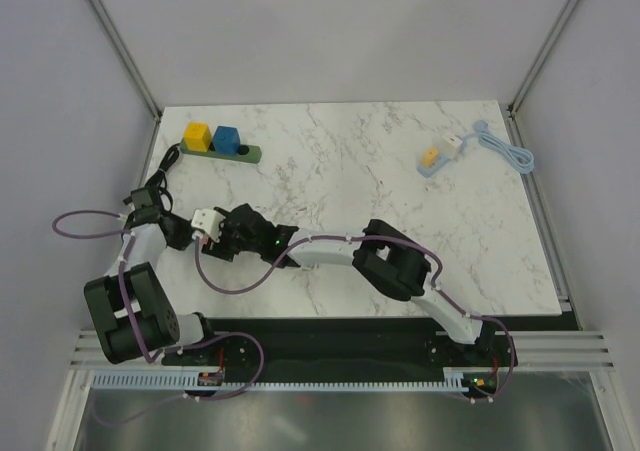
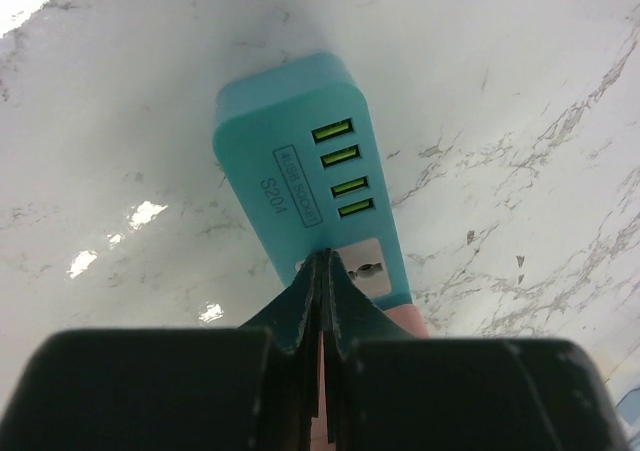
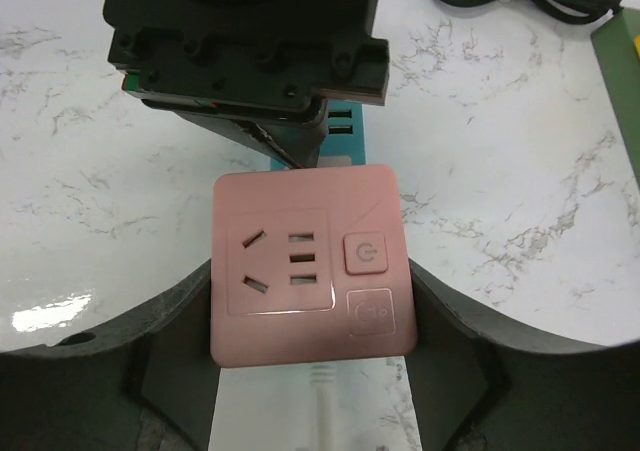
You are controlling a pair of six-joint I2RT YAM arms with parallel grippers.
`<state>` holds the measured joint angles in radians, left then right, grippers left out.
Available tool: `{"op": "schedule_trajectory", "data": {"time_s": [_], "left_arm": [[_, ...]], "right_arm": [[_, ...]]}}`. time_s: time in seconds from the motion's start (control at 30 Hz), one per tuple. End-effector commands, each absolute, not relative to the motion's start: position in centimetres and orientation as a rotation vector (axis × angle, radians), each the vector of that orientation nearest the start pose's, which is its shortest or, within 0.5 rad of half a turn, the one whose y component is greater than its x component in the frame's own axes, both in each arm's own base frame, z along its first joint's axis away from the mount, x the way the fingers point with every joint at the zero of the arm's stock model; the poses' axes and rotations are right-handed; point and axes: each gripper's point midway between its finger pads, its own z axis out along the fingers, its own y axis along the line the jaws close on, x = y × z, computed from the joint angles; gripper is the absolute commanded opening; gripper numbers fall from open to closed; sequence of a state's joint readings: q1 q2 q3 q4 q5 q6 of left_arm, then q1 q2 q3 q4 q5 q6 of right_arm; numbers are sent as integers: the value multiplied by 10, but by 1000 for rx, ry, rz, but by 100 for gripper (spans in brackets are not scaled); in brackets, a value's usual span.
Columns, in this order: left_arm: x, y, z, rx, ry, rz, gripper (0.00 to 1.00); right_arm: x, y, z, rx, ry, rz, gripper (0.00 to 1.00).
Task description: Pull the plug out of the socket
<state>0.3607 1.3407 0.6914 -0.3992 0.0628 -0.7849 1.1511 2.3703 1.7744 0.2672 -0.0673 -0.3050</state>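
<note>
1. On the marble table (image 1: 400, 221), a green power strip (image 1: 215, 151) lies at the far left. It carries a yellow block (image 1: 196, 136) and a blue block (image 1: 228, 139), and a black cord (image 1: 165, 171) trails from it. Well apart, at the far right, a small yellow piece (image 1: 429, 157) sits on a pale blue power strip. Neither lies near the two grippers.
2. The pink plug (image 3: 310, 266) is at the table's left-centre, off the surface. Its face shows pin holes and a power button, and a white cord (image 3: 322, 401) leaves the teal socket. The teal socket (image 2: 300, 161), with four green USB slots and a label reading S204, is joined to the plug's far side.
3. The right gripper (image 3: 312, 291) reaches leftward and clasps the pink plug, one finger on each side.
4. The left gripper (image 2: 322, 266) comes in from the opposite side, its fingers pressed together over the socket's near end. Whether they pinch anything cannot be told.
</note>
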Motion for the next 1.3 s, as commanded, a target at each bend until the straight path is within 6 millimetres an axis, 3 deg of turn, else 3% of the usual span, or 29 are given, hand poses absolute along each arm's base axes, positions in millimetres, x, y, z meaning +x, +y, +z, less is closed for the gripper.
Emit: {"op": "schedule_trajectory", "data": {"time_s": [0.0, 0.1, 0.2, 0.27, 0.43, 0.5, 0.57, 0.63, 0.7, 0.73, 0.77, 0.87, 0.93, 0.97, 1.0, 1.07, 1.1, 1.17, 1.2, 1.27], "left_arm": [[238, 63, -4, -1535, 2374, -61, 2], [238, 63, -4, -1531, 2374, -59, 2], [237, 62, -6, -1530, 2386, -57, 2], [237, 61, -6, -1529, 2392, -56, 2], [239, 60, -7, -1513, 2405, -52, 2], [237, 59, -8, -1508, 2416, -42, 2], [237, 58, -8, -1501, 2421, -36, 2], [236, 58, -9, -1496, 2429, -25, 2], [238, 58, -8, -1493, 2425, -29, 2], [238, 58, -7, -1494, 2424, -31, 2], [238, 58, -7, -1491, 2422, -32, 2], [242, 57, 0, -1467, 2406, -55, 2], [247, 57, 8, -1439, 2376, -69, 2], [249, 57, 10, -1430, 2369, -73, 2], [251, 56, 14, -1412, 2360, -83, 2], [258, 57, 24, -1378, 2325, -104, 2], [260, 55, 28, -1361, 2319, -120, 2], [267, 53, 38, -1313, 2289, -145, 2], [269, 50, 41, -1289, 2289, -153, 2], [278, 42, 52, -1217, 2277, -206, 2]], "right_arm": [[242, 630, 236, -1269, 1047, 666, 0], [246, 629, 249, -1165, 1091, 763, 0], [268, 623, 267, -1006, 1174, 983, 0], [274, 625, 265, -962, 1258, 1053, 0], [290, 622, 284, -811, 1360, 1219, 0], [290, 620, 293, -786, 1355, 1287, 0], [276, 621, 299, -855, 1285, 1318, 0], [258, 626, 294, -990, 1210, 1220, 0], [254, 632, 293, -1042, 1189, 1074, 0], [258, 631, 279, -1061, 1258, 1024, 0], [263, 630, 284, -1036, 1275, 997, 0], [301, 601, 284, -906, 1398, 886, 0], [309, 585, 282, -823, 1479, 880, 0], [315, 572, 264, -801, 1548, 841, 0], [324, 554, 278, -746, 1566, 835, 0], [329, 529, 255, -676, 1703, 847, 0], [340, 508, 265, -617, 1731, 852, 0], [339, 480, 238, -543, 1887, 879, 0], [349, 457, 241, -477, 1930, 865, 0], [337, 427, 215, -435, 2099, 847, 0]]}}
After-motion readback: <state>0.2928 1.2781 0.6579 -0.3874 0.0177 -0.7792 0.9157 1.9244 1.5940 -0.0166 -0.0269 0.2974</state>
